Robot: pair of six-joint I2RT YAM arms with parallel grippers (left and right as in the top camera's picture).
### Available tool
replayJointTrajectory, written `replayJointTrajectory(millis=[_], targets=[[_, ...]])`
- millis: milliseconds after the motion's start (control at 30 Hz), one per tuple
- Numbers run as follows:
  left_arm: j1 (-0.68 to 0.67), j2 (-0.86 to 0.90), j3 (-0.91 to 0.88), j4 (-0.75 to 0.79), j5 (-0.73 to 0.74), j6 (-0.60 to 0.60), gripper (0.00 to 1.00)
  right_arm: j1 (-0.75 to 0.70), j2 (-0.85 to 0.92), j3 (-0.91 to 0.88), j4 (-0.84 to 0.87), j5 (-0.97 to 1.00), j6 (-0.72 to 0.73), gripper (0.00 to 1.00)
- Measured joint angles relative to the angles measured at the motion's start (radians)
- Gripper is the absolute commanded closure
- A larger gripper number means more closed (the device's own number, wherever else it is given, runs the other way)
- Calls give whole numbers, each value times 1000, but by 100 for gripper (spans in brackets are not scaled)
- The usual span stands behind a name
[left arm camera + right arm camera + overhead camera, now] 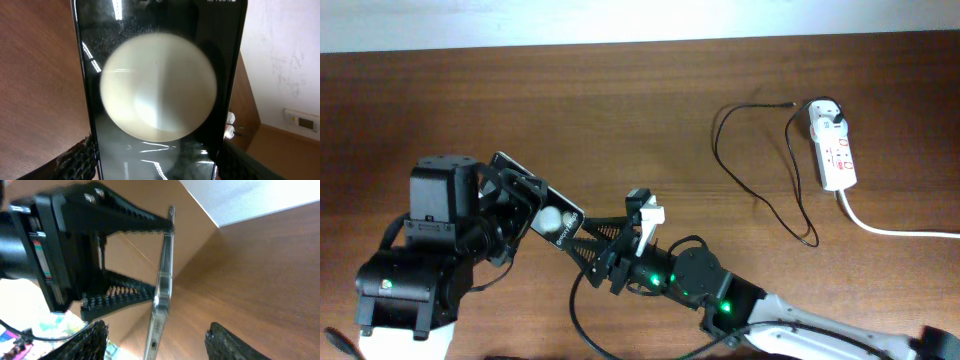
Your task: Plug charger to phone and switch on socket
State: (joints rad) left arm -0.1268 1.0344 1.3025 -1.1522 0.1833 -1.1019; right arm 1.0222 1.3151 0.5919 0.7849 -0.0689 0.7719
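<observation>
Phone [160, 100] clamped in left hand [162, 260], right hand [160, 337] fingers apart, empty; charger [760, 195] on desk [620, 100] at 2 o'clock by socket [835, 150], so plugging and switching both look undone.

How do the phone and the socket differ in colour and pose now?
The phone is black; the socket is white. The phone is held tilted above the table by the left gripper; the socket lies flat on it. The charger runs to the socket, not to the phone. Both are elongated rectangles.
</observation>
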Motion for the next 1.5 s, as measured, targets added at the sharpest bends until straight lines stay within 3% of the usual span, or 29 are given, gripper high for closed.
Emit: replayJointTrajectory(millis=[100, 333, 1100, 1167, 1300, 1500], targets=[[0, 0, 0, -2, 0, -3, 42, 0, 63, 1, 94, 1, 18, 44], [0, 0, 0, -14, 0, -3, 42, 0, 109, 29, 114, 1, 47, 48], [2, 0, 0, -17, 16, -2, 41, 0, 150, 108, 75, 45, 74, 96], [3, -3, 0, -16, 16, -2, 35, 0, 150, 108, 75, 47, 88, 96], [3, -4, 0, -16, 16, -2, 13, 0, 150, 108, 75, 46, 89, 96], [4, -51, 0, -14, 27, 22, 1, -7, 150, 108, 78, 9, 102, 96]])
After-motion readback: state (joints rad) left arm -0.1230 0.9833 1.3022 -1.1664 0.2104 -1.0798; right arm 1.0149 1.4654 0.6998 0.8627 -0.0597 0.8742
